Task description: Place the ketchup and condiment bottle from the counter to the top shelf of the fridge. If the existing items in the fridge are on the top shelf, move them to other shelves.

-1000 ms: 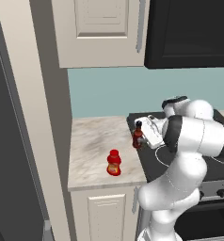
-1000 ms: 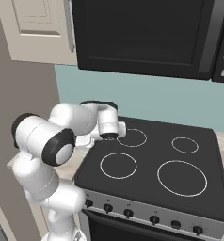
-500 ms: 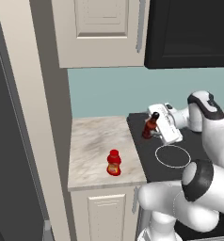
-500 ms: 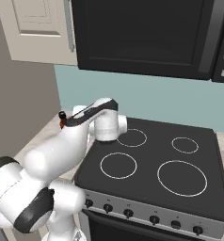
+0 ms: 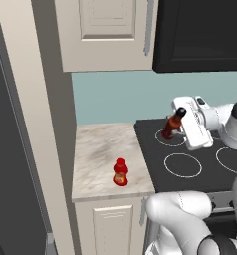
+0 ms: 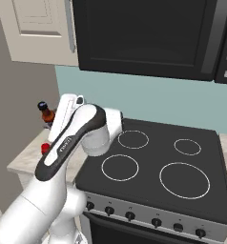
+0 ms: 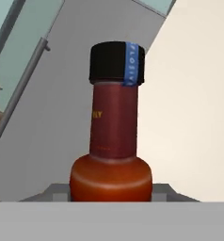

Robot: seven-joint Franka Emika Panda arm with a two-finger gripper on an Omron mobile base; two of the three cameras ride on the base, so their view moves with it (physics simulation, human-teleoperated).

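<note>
Nearest you, the ketchup (image 5: 120, 172) stands upright near the front edge of the tabletop (image 5: 98, 149), apart from the arm. Farther back, your pincer (image 5: 176, 130) is pinching the condiment bottle (image 5: 173, 123), which hangs tilted in the air over the left rear ring of the black stovetop (image 5: 190, 154). From the right base view you see the bottle's black cap and neck (image 6: 46, 112) poking out past the white hand. Looking along the hand, its cap (image 7: 116, 63) sits dead centre, with cream cabinet panels (image 7: 194, 94) behind.
</note>
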